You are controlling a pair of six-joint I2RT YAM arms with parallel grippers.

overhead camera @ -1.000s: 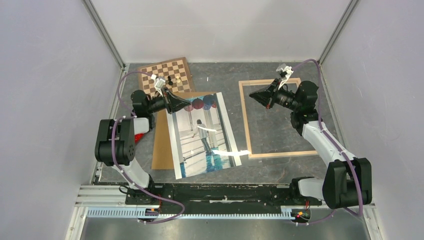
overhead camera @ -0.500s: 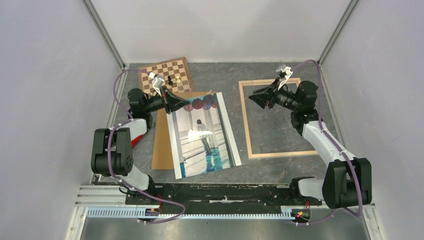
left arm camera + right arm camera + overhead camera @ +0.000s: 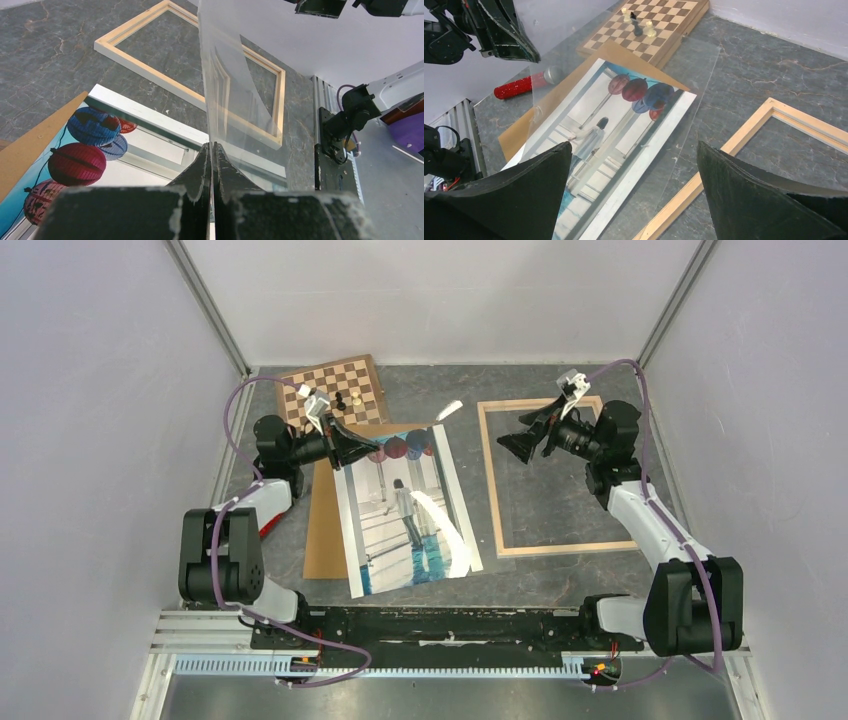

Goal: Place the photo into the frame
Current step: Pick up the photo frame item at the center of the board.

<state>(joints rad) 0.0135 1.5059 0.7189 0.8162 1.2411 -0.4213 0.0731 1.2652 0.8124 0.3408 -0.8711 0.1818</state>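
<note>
A: Photo (image 3: pixel 405 510) lies face up on the board (image 3: pixel 322 540), left of the table's middle. The frame (image 3: pixel 490 480) lies flat by the right edge, apart from it.

B: Grippers?

A: Left gripper (image 3: pixel 212 147) pinches a clear sheet (image 3: pixel 235 90) raised over the photo. The right gripper (image 3: pixel 515 443) gapes wide above the frame, empty.

B: Then I'd hold the pinch firm, lift the sheet without scraping the print, and let the right steady its free edge.
</note>
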